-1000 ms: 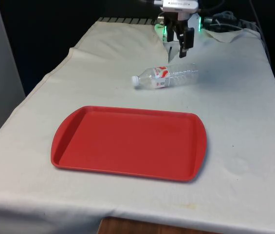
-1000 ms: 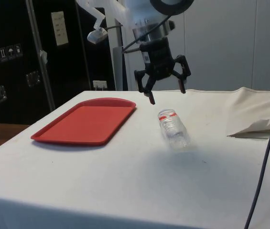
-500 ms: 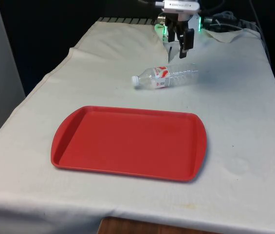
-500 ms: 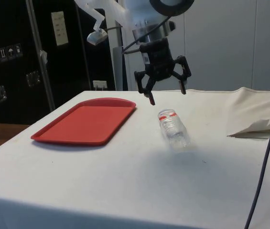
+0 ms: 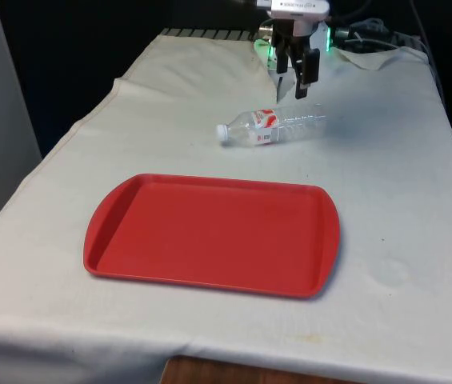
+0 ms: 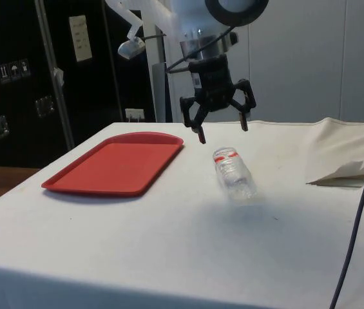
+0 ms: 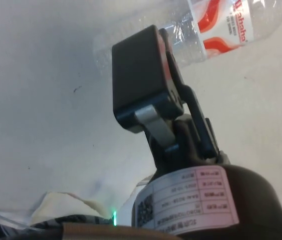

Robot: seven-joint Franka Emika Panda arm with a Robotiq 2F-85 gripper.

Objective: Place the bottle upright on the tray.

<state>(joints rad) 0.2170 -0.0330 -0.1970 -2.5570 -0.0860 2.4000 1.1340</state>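
the clear plastic bottle with a red-and-white label and white cap (image 5: pixel 272 127) lies on its side on the white-clothed bench (image 5: pixel 402 200), at 12 o'clock from the flat red plastic tray (image 5: pixel 212 234), apart from it. the black hand (image 6: pixel 218 130) hangs above the bottle, fingers spread wide, holding nothing.

bottles: just 1, a clear bottle (image 5: pixel 273 127) | trays: 1 red tray (image 5: pixel 212 234) | grippers: 1 black gripper (image 6: pixel 221 127) | cloths: 1 white cloth (image 5: pixel 402 200)
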